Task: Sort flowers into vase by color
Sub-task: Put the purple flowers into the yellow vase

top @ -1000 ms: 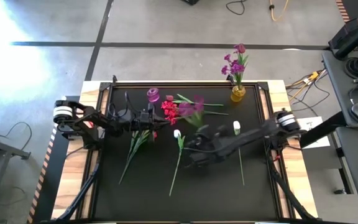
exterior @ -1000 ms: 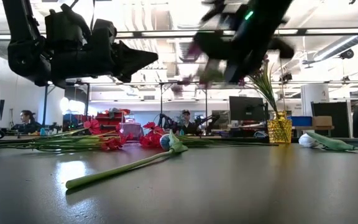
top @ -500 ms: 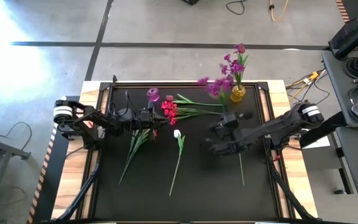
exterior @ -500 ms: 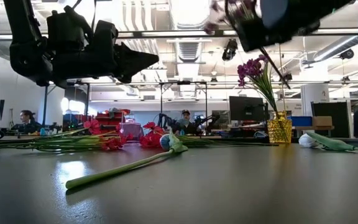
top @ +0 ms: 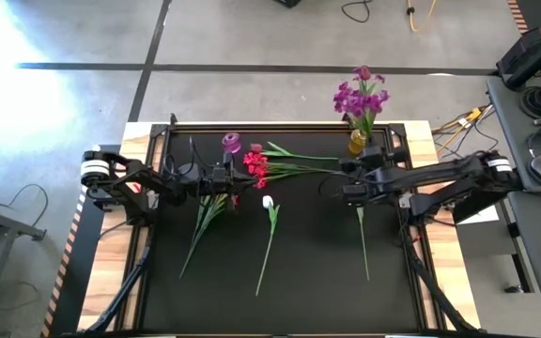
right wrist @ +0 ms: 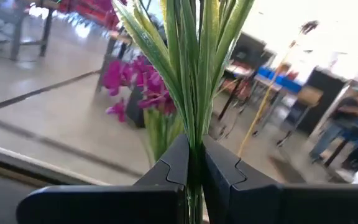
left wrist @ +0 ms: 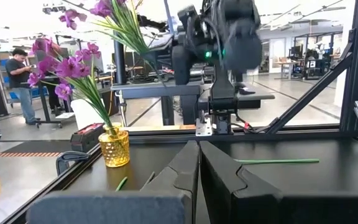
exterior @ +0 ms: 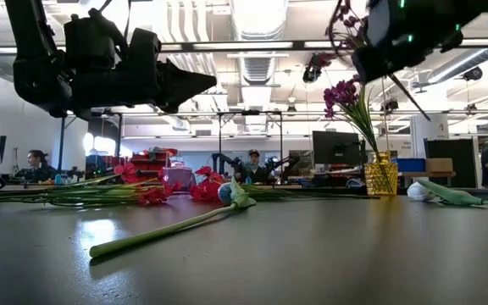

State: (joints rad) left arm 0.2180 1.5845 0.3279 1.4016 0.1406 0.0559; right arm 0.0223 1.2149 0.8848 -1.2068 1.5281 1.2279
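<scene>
Purple flower (right wrist: pixel 188 56) clamped by its stem in the right claw (top: pixel 357 181), held above the gold vase (top: pixel 359 142); misalignment could tip it. Left claw (top: pixel 236 180) hovers clenched, empty.

Black table top (top: pixel 289 282) with wooden side edges, gold vase (top: pixel 358 143) at its far right corner, purple vase (top: pixel 231 144) well left of it, red flowers (top: pixel 256 167) beside that, white-budded stem (top: pixel 269 225) nearer the middle, green stems (top: pixel 200 225) farther left, lone stem (top: pixel 363 244) in front of the gold vase
</scene>
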